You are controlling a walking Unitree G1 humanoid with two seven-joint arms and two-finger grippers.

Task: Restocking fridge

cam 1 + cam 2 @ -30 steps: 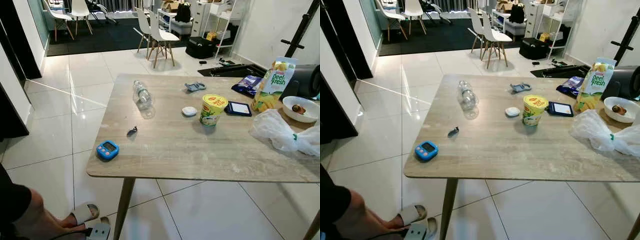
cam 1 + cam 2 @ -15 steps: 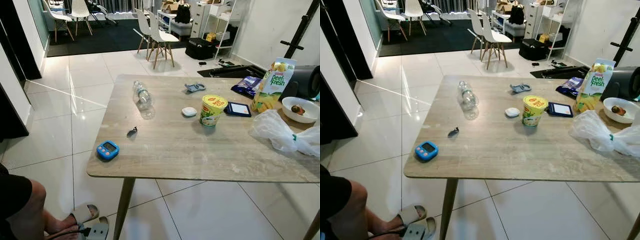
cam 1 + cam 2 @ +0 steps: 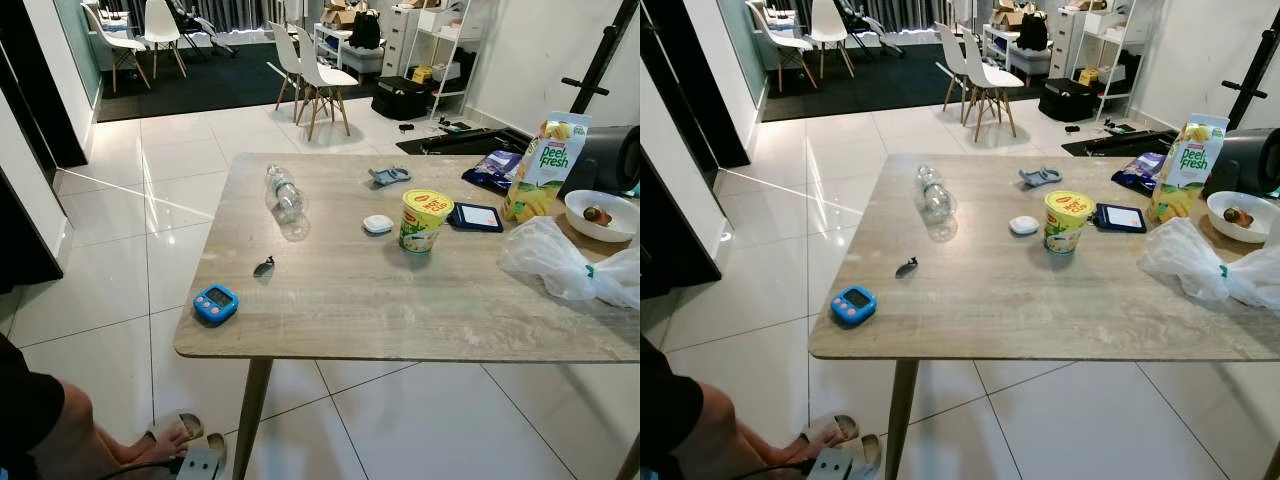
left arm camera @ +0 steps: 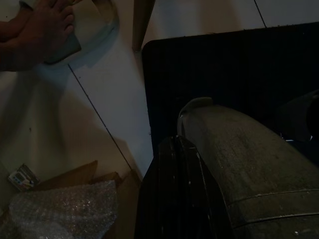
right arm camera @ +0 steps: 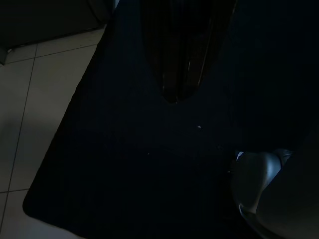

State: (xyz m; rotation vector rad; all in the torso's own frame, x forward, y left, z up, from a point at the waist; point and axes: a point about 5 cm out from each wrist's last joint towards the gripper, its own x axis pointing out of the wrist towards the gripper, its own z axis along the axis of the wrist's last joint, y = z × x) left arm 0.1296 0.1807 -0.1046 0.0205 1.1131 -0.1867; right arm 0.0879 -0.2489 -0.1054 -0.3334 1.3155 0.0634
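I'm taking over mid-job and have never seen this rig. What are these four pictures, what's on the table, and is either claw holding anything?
This is a walking humanoid robot. Two pictures come from its head, looking down at a wooden table. On it: a water bottle lying on its side, a yellow cup, a juice carton, a blue timer, a bowl and a plastic bag. The dark pictures are wrist cameras: the left claw and right claw hang over the floor, with nothing seen in them. A person's foot is nearby.

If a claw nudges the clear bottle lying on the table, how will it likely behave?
The bottle lies on its side, so it will probably roll. It looks clear and nearly empty, so likely light and easily shoved. Thin plastic may dent under a squeeze.
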